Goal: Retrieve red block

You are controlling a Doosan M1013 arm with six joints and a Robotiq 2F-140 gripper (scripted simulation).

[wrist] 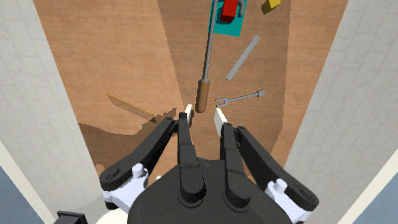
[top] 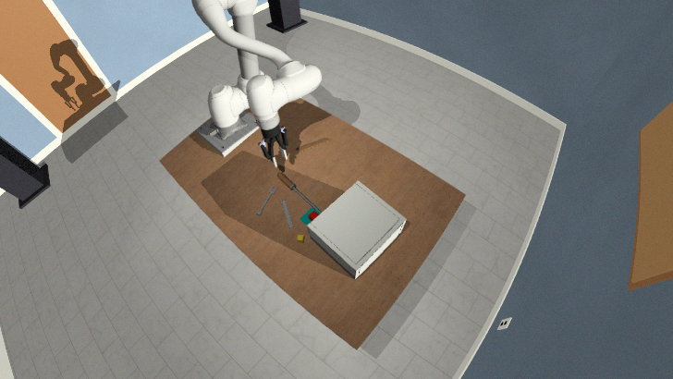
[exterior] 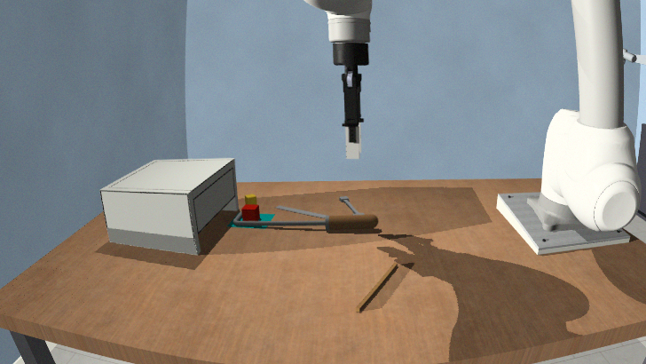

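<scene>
The red block (top: 314,214) (exterior: 250,211) (wrist: 229,10) stands on the teal square (top: 308,217) (exterior: 253,226) (wrist: 227,23), just in front of the grey cabinet (top: 356,227) (exterior: 169,203). A hook tool with a brown handle (top: 284,180) (exterior: 351,222) (wrist: 202,95) lies on the table, with its bent metal end around the block. My gripper (top: 278,162) (exterior: 352,149) (wrist: 203,112) hangs well above the table, over the handle's end. Its fingers are partly apart and hold nothing.
A yellow block (top: 299,238) (exterior: 250,199) (wrist: 272,5) sits beside the teal square. A grey fork-like tool (top: 266,201) (wrist: 240,98), a grey bar (top: 287,213) (wrist: 243,57) and a thin wooden stick (top: 314,144) (exterior: 376,287) lie on the table. The arm's base (exterior: 560,225) stands at the table's end.
</scene>
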